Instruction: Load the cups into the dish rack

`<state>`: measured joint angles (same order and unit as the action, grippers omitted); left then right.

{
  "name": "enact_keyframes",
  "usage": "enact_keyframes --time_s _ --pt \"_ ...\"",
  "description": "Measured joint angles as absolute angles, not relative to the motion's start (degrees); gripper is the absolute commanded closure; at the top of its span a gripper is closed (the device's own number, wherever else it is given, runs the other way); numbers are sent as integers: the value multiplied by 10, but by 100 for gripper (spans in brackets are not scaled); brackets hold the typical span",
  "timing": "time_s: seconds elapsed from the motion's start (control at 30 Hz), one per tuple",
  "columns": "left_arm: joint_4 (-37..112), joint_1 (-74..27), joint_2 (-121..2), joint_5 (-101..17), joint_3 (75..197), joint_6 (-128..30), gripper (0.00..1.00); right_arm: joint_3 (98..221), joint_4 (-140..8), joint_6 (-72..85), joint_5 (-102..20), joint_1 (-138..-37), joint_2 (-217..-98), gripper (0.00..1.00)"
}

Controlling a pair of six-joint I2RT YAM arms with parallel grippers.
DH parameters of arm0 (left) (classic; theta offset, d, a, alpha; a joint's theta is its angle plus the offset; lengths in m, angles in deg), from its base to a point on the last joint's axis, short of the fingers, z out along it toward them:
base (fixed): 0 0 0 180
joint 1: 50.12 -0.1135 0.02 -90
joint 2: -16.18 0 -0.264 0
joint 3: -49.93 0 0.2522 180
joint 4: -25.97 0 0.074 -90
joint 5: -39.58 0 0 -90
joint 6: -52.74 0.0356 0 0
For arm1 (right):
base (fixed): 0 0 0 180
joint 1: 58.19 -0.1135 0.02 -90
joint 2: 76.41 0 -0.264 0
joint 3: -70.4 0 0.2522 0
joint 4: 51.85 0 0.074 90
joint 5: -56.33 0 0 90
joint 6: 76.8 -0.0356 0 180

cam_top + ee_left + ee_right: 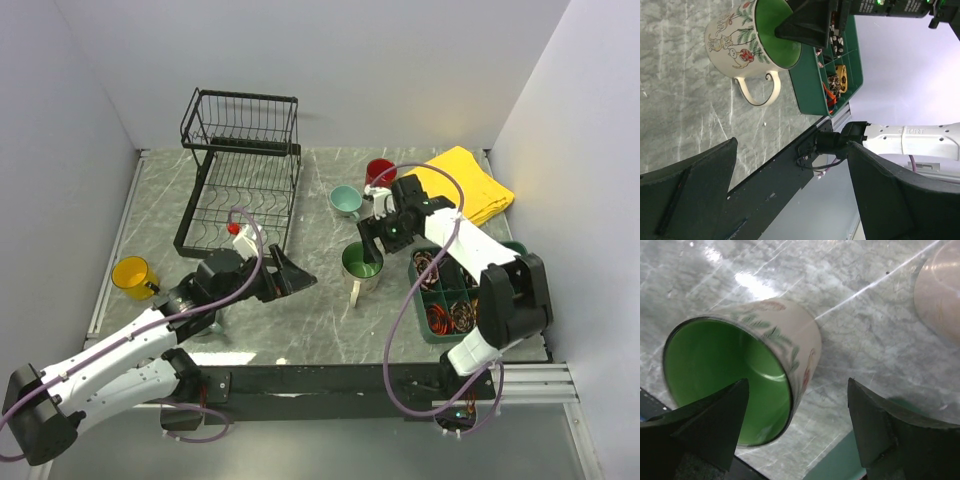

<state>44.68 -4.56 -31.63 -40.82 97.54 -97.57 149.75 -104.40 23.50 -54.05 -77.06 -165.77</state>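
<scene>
Robot lab cell, prob.: plain white walls (320, 70) round marble-look table (320, 330), arms (120, 352) bolted to black rail (330, 381).

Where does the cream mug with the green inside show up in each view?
Top external: the cream mug is right of centre.
Left wrist: top left, with its handle pointing down in the picture.
Right wrist: left of centre, green mouth toward the camera.
Shared landmark: the green tray beside it.
</scene>
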Motion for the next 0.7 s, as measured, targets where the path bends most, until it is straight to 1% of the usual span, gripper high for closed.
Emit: enact_keyframes --time_s 0.13,0.3,0.4,0.43,0.5,0.53,0.57,0.6,0.63,0.7 --pt "445 -45 -310 -413 965 -982 4 1518 -1045 241 -534 -776 -1689 25" --pt "436 -45 -294 -413 947 -991 4 1530 -1044 249 -525 -791 -1711 31" --pt "434 -45 -282 -413 939 -997 4 1532 -1044 251 -521 -797 -1723 37" --pt "434 -45 -279 -413 938 -999 4 1533 -1044 252 -520 -797 -1726 43" --pt "431 -45 -275 -413 936 -1001 4 1533 -1044 254 -516 -798 -1732 53" --pt "430 -45 -273 -413 935 -1001 4 1533 -1044 255 -513 -799 -1734 66" --pt "429 -45 -272 -413 934 -1001 4 1533 -1044 257 -510 -801 -1734 73" --pt "427 -45 -271 -413 932 -1002 4 1533 -1044 259 -509 -801 -1734 77" --pt "426 -45 -271 -413 930 -1002 4 1533 -1044 260 -510 -802 -1734 84" --pt "423 -45 -271 -413 927 -1007 4 1534 -1041 265 -494 -804 -1734 92"
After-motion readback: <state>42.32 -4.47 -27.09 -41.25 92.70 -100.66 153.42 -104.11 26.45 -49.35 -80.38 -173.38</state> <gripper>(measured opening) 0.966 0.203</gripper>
